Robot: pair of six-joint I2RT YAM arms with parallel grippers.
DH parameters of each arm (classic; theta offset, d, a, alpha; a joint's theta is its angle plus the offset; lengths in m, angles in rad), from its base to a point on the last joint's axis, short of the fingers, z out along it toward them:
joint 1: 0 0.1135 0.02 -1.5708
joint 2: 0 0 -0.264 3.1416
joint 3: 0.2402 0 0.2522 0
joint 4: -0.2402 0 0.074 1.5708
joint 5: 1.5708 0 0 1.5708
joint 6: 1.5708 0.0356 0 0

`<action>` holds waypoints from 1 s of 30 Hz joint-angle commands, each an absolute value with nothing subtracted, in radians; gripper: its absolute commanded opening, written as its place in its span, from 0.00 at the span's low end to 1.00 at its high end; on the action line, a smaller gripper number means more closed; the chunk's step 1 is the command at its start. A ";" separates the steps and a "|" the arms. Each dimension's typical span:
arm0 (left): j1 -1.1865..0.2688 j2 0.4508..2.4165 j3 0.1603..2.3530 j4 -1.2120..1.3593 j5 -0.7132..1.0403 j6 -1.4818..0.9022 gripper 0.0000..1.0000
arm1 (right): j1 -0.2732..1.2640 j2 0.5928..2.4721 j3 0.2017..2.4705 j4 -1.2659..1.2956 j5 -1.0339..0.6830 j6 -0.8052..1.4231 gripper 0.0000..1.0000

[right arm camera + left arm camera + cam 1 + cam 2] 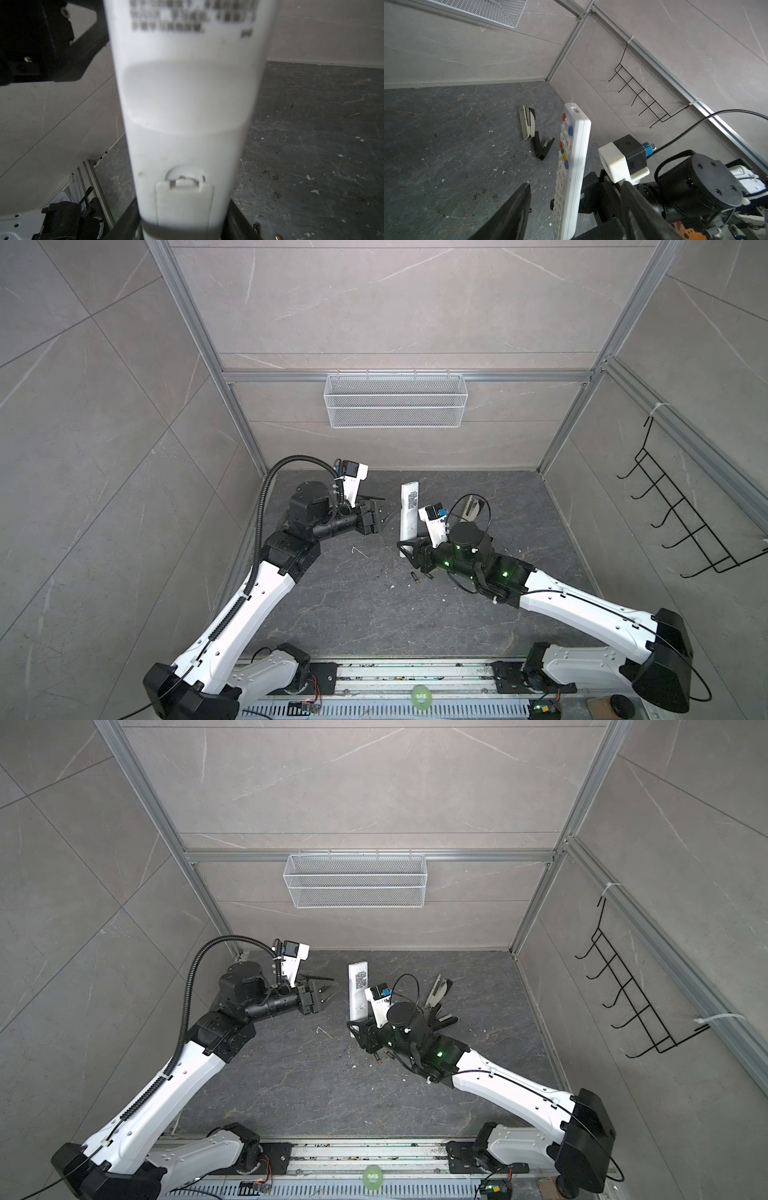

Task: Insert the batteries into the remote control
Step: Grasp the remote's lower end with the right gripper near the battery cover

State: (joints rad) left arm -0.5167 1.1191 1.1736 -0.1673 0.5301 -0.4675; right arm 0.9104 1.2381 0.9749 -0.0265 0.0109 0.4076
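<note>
Two batteries (pixel 414 578), tiny dark cylinders with brass tips, lie on the veined grey bench (pixel 353 614) near your right tool (pixel 409 549). That tool clamps the slim white remote control (pixel 409 510) by its lower end, upright. Its smooth back and closed battery cover (pixel 185 203) face the wrist camera. Your left tool (pixel 384 509) stands apart, jaws spread, empty.

One remote (pixel 409 510), two staplers (pixel 526 122) (two batteries (pixel 414 577))
</note>
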 commanded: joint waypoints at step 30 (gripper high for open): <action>-0.663 1.288 1.185 -0.003 0.242 -0.482 0.40 | 0.943 1.305 1.038 -0.042 0.106 0.431 0.02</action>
